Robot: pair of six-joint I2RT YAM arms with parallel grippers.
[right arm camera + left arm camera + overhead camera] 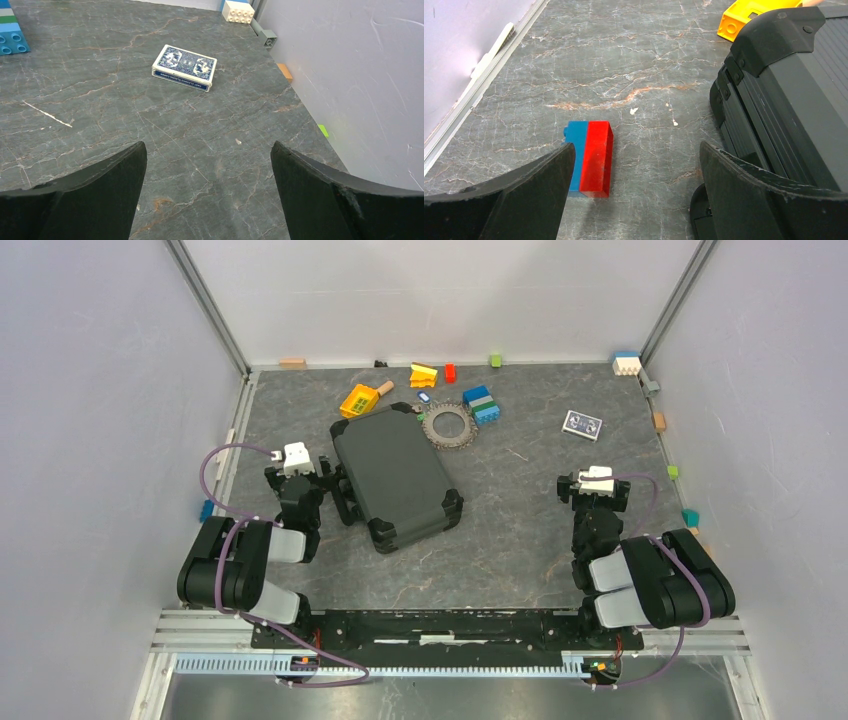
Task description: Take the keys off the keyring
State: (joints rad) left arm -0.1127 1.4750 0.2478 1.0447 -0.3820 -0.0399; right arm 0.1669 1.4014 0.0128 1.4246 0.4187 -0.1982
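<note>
**Inspector:** Overhead view first. What is on the table?

**Arm:** A toothed metal ring (447,425) lies flat on the table (520,530), far centre. The teeth run round it like a gear's. A small green tag (421,416) sits at its left edge. The ring is just beside the far right corner of the black case (395,477); I cannot tell whether they touch. A stack of blue bricks (481,403) stands just to its right.

**Inspector:** And your claws?

**Arm:** My left gripper (298,478) sits low against the case's left side. My right gripper (595,490) is over bare table on the right, with a deck of cards (582,424) beyond it. Both are well apart from the ring.

**Inspector:** Left wrist view.

**Arm:** My fingers (524,195) stand spread wide and hold nothing. A red-and-blue brick (591,157) lies on the table just beside the tip of the left finger. The case's side wall is just beside the right finger. A yellow toy (744,20) shows past the case's corner.

**Inspector:** Right wrist view.

**Arm:** The jaws are wide apart here too and grip nothing, with stone-patterned table below. The deck lies flat ahead, apart from both fingers. A white brick (238,11) sits in the far corner by the wall.
</note>
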